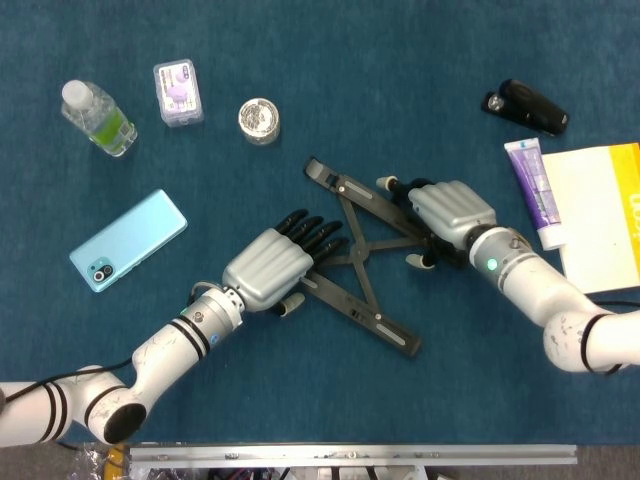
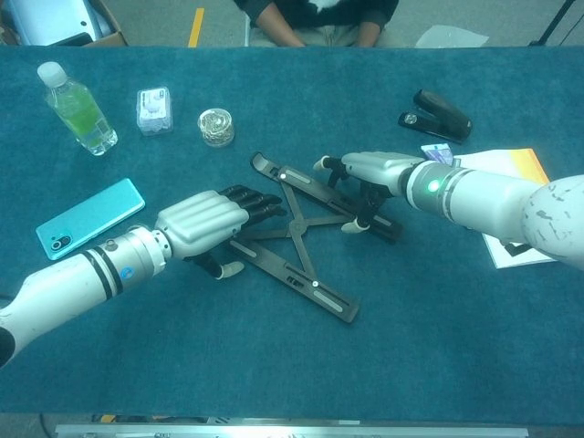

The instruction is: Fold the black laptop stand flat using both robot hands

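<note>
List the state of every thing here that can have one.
Stand: spread open, lying on the table.
Left hand: fingers extended onto the stand's left bar.
Right hand: resting on the stand's right bar.
Bottle: capped, standing upright.
Stapler: closed.
Phone: back up.
Tube: capped.

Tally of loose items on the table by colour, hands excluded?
Black: 2 - laptop stand, stapler
Clear/green: 1 - bottle
Light blue: 1 - phone
Purple: 2 - small case, tube
Silver: 1 - round tin
Yellow/white: 1 - booklet
Total: 8
</note>
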### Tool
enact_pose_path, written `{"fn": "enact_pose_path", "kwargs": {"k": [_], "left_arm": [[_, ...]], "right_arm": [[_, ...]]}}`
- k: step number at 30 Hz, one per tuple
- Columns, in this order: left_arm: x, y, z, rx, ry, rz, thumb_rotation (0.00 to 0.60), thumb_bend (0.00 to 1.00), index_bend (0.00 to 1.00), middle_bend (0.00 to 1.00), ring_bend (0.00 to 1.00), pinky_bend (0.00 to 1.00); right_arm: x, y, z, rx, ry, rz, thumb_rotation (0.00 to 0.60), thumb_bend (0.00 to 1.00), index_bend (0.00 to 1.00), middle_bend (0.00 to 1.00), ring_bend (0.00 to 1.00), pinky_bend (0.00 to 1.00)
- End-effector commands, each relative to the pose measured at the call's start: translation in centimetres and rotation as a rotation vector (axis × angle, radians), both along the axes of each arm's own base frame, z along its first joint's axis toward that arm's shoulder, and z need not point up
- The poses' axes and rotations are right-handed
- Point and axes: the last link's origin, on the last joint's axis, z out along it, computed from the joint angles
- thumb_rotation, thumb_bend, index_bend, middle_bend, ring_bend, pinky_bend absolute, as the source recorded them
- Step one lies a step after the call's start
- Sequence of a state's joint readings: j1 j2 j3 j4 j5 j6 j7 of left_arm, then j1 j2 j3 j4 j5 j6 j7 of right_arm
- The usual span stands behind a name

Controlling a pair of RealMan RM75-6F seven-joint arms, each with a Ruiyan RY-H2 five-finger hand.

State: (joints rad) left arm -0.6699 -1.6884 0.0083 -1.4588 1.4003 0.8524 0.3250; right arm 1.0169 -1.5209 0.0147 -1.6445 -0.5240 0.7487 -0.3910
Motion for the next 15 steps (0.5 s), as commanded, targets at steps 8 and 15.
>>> {"fn": "enact_pose_path", "kwargs": {"k": [8,15], "left_arm": [[-0.06,0.44,-0.48,0.013,-0.007,0.018,0.600,0.34,0.00,0.00,0.00,0.00],[0.06,0.53,-0.51,0.019,-0.015,0.023,0.600,0.34,0.00,0.00,0.00,0.00]], "right_arm": [[0.32,0.03,0.12,0.003,-0.015,0.005,0.600,0.20,0.00,0.22,0.13,0.29],[0.65,0.20,0.17,0.013,-0.022,0.010,0.600,0.20,0.00,0.22,0.13,0.29]]}}
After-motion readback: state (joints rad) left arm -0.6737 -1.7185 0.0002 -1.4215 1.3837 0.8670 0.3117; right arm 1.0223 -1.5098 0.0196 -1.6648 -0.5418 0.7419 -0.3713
